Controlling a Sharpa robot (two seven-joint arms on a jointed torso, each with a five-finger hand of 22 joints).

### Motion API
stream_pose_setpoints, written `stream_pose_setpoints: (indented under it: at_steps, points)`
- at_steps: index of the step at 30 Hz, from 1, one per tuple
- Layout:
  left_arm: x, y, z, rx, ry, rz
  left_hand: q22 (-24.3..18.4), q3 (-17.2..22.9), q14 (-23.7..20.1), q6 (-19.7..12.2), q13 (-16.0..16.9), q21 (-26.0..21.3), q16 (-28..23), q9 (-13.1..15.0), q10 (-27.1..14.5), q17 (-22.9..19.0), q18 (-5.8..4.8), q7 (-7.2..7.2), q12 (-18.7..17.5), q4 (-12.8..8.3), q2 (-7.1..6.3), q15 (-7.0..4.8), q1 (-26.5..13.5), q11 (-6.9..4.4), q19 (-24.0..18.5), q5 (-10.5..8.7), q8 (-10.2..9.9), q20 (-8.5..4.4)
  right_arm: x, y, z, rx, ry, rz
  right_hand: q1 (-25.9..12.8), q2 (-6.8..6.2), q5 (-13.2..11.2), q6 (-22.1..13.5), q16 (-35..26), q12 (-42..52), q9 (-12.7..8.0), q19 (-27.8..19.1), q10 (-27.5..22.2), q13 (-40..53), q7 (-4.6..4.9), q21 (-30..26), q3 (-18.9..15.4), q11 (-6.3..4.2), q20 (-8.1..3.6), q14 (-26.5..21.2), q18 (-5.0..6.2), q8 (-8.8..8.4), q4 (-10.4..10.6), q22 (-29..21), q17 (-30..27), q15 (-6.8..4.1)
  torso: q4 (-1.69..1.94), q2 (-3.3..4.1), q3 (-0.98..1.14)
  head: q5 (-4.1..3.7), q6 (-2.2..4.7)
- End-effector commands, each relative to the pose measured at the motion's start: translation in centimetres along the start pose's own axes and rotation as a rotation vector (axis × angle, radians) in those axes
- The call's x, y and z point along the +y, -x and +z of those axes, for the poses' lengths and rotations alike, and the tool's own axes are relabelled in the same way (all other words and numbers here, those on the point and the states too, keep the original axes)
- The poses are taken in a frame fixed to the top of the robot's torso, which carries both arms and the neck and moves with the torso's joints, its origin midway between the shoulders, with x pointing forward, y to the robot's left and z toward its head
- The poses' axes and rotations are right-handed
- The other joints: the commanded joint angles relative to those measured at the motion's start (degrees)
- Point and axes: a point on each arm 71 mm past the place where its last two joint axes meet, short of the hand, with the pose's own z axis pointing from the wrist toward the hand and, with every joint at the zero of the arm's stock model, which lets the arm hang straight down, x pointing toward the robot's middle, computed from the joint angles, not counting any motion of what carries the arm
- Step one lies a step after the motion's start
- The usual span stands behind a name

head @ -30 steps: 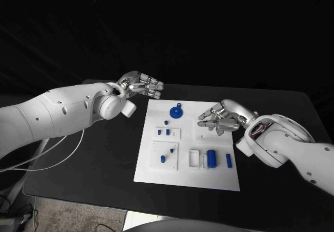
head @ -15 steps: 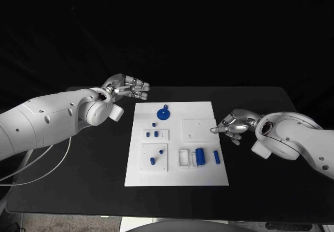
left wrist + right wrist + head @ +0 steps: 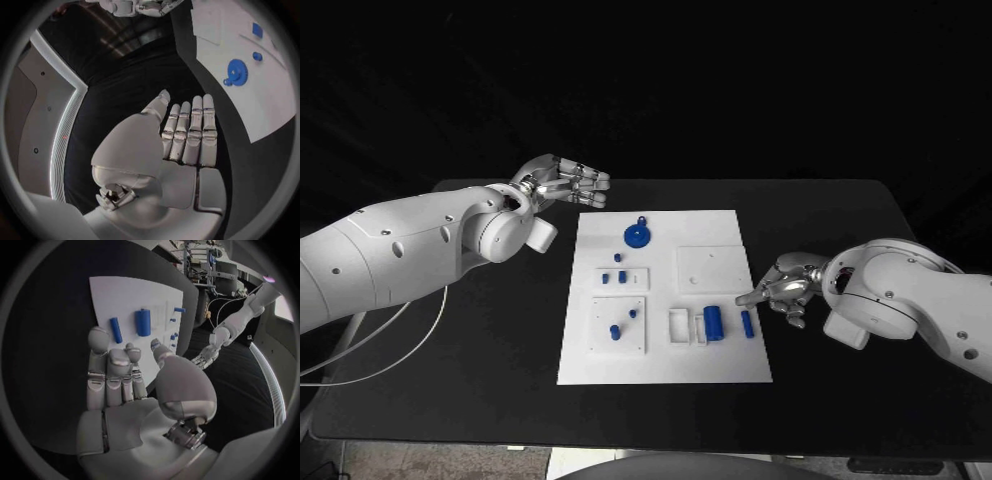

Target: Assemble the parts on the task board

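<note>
The white task board (image 3: 718, 352) lies mid-table. On it sit a blue gear (image 3: 636, 236), small blue pieces (image 3: 623, 276) in its left-hand pockets, a thick blue cylinder (image 3: 714, 321) and a slim blue peg (image 3: 747, 323). My right hand (image 3: 780, 290) hovers at the board's right edge, just beside the slim peg, fingers loosely bent and holding nothing. The right wrist view has that hand (image 3: 125, 385) with the peg (image 3: 115, 330) and cylinder (image 3: 143, 322) beyond its fingertips. My left hand (image 3: 564, 183) is raised off the board's far left corner, empty, with its fingers (image 3: 187, 135) straight and the gear (image 3: 236, 72) ahead.
The black table (image 3: 473, 350) spreads wide around the board on both sides. A white cable (image 3: 401, 320) hangs off the table's left side under my left arm.
The camera shifted early on. My right hand left the board's far right area and came down toward the front, beside the slim peg. The left hand has hardly moved.
</note>
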Motion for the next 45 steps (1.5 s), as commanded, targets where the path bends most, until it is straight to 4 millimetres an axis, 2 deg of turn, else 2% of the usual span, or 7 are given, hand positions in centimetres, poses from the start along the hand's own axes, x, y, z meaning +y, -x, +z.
stream_pose_setpoints:
  at_steps: [1,3,14,17,25,37,45]
  points:
    - [-0.1,-0.1,0.0,-0.003,-0.020,-0.008,0.0,0.0,-0.2,-0.3,0.0,0.2,0.1,0.0,0.1,0.0,0.01,0.07,0.2,-0.3,-0.14,0.04,-0.1,0.05,0.5,0.14,0.0,-0.01,0.1,-0.9,0.2,0.052,-0.043,-0.016,0.0,-1.06,0.1,-0.6,-0.2,-0.2,-0.2,0.9,0.2,0.7,-0.04,0.4,0.6,0.20,0.40,0.3,0.37,-0.08,0.6,0.5,0.6,0.13,0.12,-0.02,-0.13,0.05,-0.13]
    - [-0.1,-0.1,0.0,-0.002,-0.020,-0.008,0.0,0.0,-0.2,-0.3,0.0,0.2,0.1,0.0,0.1,0.0,0.01,0.07,0.2,-0.3,-0.14,0.04,-0.1,0.05,0.5,0.14,0.0,-0.01,0.3,-1.3,0.4,0.060,-0.042,-0.022,0.3,-1.38,0.2,-0.7,-0.7,-0.7,-0.3,0.9,0.3,1.5,0.01,0.3,0.7,0.23,0.43,0.5,0.44,-0.12,1.3,1.1,1.4,0.16,0.10,0.02,-0.10,0.13,-0.16]
    - [-0.1,-0.2,-0.1,0.005,-0.019,-0.010,0.0,-0.2,-0.2,-0.4,0.0,0.2,0.1,0.0,0.0,0.0,0.00,0.08,0.2,-0.4,0.04,0.07,-0.5,0.05,0.4,0.17,0.0,0.04,1.2,-3.2,1.6,0.080,-0.035,-0.062,0.1,-2.10,0.1,-1.1,-0.8,-0.6,-0.3,1.1,0.5,2.2,0.07,0.1,0.5,0.28,0.46,0.6,0.41,-0.11,1.8,1.5,2.0,0.18,-0.06,0.08,-0.08,0.71,-0.49]
    - [-0.1,-0.3,0.0,0.007,-0.017,-0.011,0.0,-0.1,-0.2,-0.4,0.0,0.2,0.1,0.0,0.0,0.0,0.02,0.09,0.2,-0.5,0.15,0.06,-0.5,0.05,0.4,0.21,0.0,0.02,1.6,-3.6,2.0,0.074,-0.027,-0.075,0.6,-2.39,0.1,-1.1,-0.8,-0.3,-0.3,1.2,0.5,2.6,0.06,0.1,0.8,0.26,0.45,0.7,0.35,-0.10,2.2,1.9,2.3,0.17,0.02,0.04,-0.06,0.89,-0.18]
    - [-0.1,-0.4,0.0,0.013,-0.014,-0.012,0.0,-0.1,-0.2,-0.4,0.0,0.2,0.1,0.0,0.0,0.0,0.02,0.09,0.2,-0.5,0.15,0.06,-0.5,0.05,0.4,0.21,0.0,0.02,2.2,-4.2,2.9,0.058,-0.023,-0.080,0.5,-2.57,0.1,-1.2,-0.8,-0.1,-0.3,1.2,0.4,2.8,0.09,0.1,0.8,0.30,0.45,0.7,0.33,-0.11,2.4,2.2,2.5,0.19,0.01,0.13,-0.12,1.13,-0.25]
    - [-0.1,-0.5,0.0,0.022,-0.011,-0.016,0.0,-0.2,-0.2,-0.4,0.0,0.2,0.1,0.0,-0.1,0.0,0.02,0.11,0.2,-0.6,0.25,0.06,-0.6,0.07,0.4,0.19,0.0,0.04,2.2,-5.0,4.0,0.075,-0.039,-0.084,0.5,-2.39,0.1,-1.2,-0.8,-0.2,-0.3,1.3,0.4,2.8,0.09,-0.1,0.8,0.31,0.47,0.7,0.35,-0.11,2.5,2.4,2.6,0.20,0.01,0.10,-0.17,1.83,-0.74]
    - [-0.2,-1.1,0.1,0.041,-0.005,-0.032,0.0,-0.3,-0.2,-0.5,0.0,0.2,0.1,0.0,-0.1,0.0,0.01,0.13,0.2,-0.6,0.34,0.08,-0.8,0.08,0.4,0.18,0.0,0.06,2.0,-5.5,4.7,0.092,-0.056,-0.082,0.3,-1.75,0.2,-0.9,-0.3,0.3,-0.2,1.5,0.5,3.2,0.01,0.4,0.6,0.26,0.44,0.9,0.32,-0.09,2.0,3.0,3.2,0.18,0.02,0.10,-0.24,2.25,-0.95]
